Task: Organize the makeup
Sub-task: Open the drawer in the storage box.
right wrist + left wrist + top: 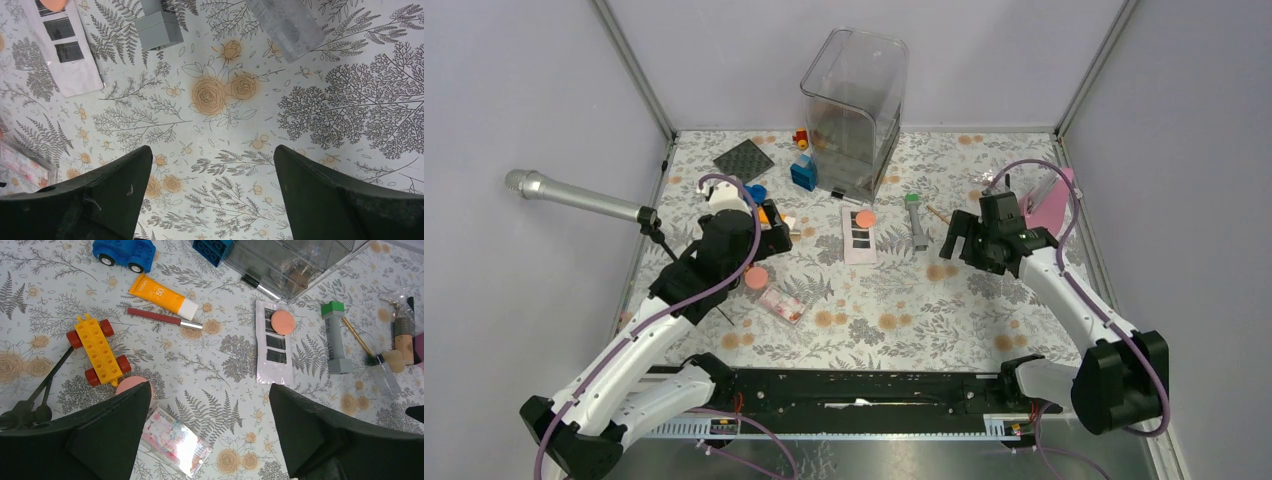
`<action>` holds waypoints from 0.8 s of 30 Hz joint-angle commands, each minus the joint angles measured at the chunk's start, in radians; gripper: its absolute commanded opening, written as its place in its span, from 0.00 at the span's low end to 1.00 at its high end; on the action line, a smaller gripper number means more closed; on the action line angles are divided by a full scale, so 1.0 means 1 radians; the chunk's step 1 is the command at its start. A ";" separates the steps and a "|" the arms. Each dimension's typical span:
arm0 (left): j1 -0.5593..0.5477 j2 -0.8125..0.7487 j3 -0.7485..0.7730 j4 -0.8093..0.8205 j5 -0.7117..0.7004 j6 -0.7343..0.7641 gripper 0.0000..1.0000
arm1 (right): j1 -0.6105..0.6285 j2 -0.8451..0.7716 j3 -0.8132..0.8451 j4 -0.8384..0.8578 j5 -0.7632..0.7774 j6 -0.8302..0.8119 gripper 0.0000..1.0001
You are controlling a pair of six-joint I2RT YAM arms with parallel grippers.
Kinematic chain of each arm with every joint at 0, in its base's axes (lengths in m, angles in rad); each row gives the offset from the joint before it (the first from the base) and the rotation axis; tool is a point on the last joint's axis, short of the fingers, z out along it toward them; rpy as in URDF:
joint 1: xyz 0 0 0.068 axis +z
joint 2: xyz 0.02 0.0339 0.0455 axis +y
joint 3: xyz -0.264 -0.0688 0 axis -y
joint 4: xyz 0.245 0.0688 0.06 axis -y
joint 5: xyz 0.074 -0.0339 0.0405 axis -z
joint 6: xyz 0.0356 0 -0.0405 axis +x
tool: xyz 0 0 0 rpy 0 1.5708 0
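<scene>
The white palette with dark squares (860,240) lies mid-table with a coral-pink disc (865,217) on it. The grey tube with green cap (916,222) lies to its right. A second coral disc (756,277) and the clear pink-shade palette (783,305) lie near my left gripper (774,238). That gripper (210,395) is open and empty above the cloth, with the clear palette (175,440) by its left finger. A tan-handled brush (357,337) lies beside the tube (336,337). My right gripper (956,243) is open and empty over bare cloth (212,152).
A clear acrylic organizer (854,110) stands at the back centre. A yellow toy car (98,349), blue car (125,252), orange sunscreen tube (162,296) and red lip pencil (162,318) lie left. A silver microphone (574,197) juts in from the left. Pink packaging (1049,205) sits far right.
</scene>
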 commanded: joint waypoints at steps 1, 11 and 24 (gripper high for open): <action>0.000 -0.012 -0.014 0.017 -0.033 -0.005 0.99 | 0.002 0.048 0.056 -0.018 -0.016 -0.024 0.99; 0.000 -0.022 -0.078 0.056 -0.065 -0.023 0.99 | -0.006 -0.001 0.039 0.098 0.043 0.013 0.99; 0.000 -0.018 -0.164 0.146 -0.048 -0.071 0.99 | -0.034 0.041 0.100 0.288 -0.066 0.016 0.99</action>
